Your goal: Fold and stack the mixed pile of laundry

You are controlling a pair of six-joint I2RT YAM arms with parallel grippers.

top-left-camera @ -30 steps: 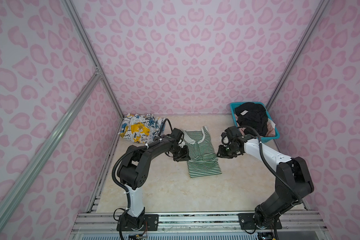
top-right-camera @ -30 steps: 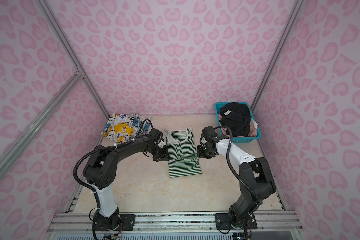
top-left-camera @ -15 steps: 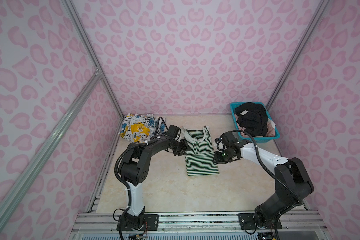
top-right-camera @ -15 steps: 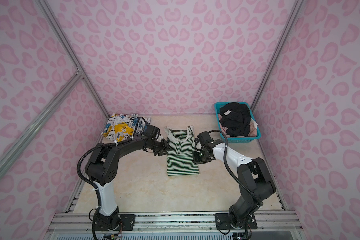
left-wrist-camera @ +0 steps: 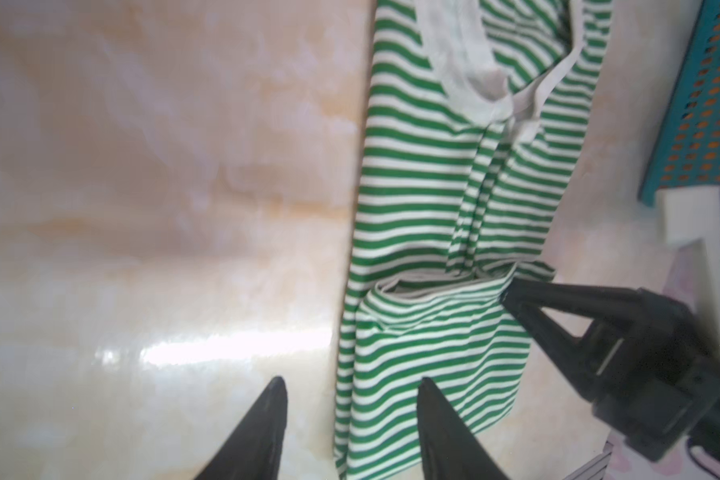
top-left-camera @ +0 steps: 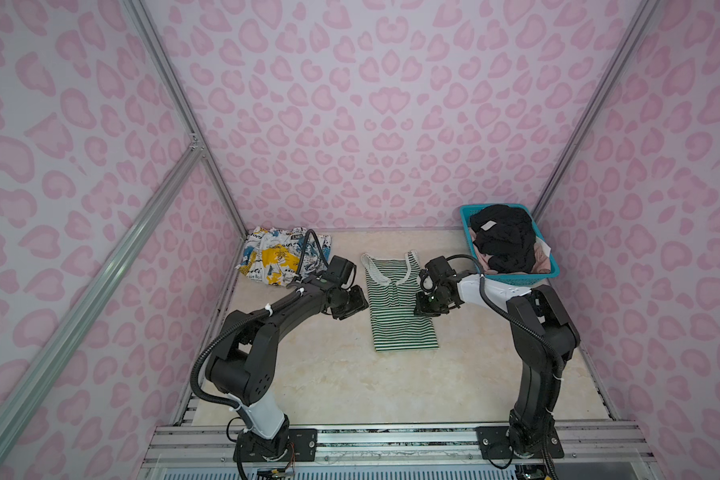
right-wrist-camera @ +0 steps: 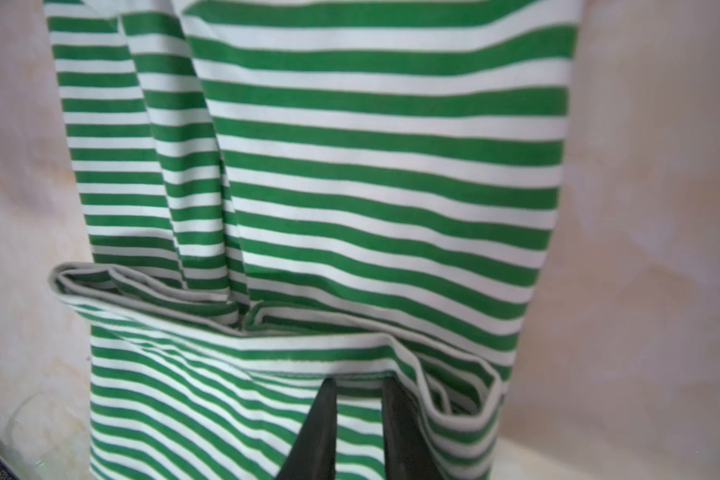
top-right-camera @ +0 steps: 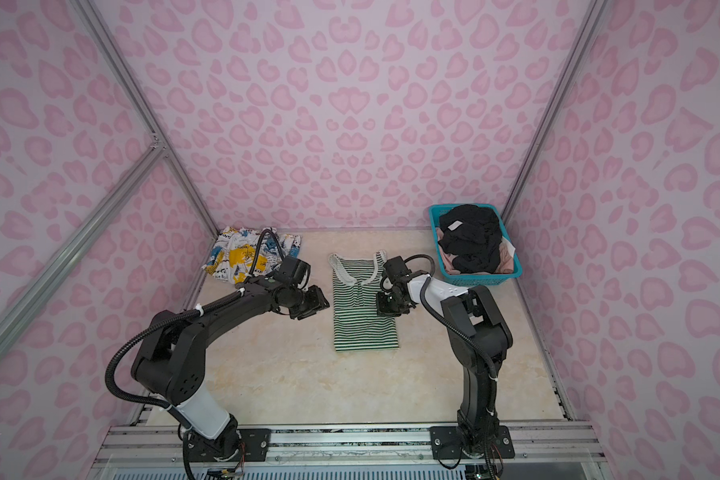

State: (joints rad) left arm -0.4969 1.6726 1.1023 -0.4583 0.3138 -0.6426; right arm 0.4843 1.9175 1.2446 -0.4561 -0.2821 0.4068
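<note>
**Left side of the hem fold just released.**
The left gripper now stands half open and empty at 9 o'clock of the green-and-white striped top, which lies mid-way across the counter. The right gripper is opening at its turned-up hem at 3 o'clock, letting go there too.

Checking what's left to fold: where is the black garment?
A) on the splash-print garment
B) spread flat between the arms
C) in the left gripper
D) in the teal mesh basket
D: the black garment lies heaped in the teal mesh basket, over a pale pink garment.
</note>
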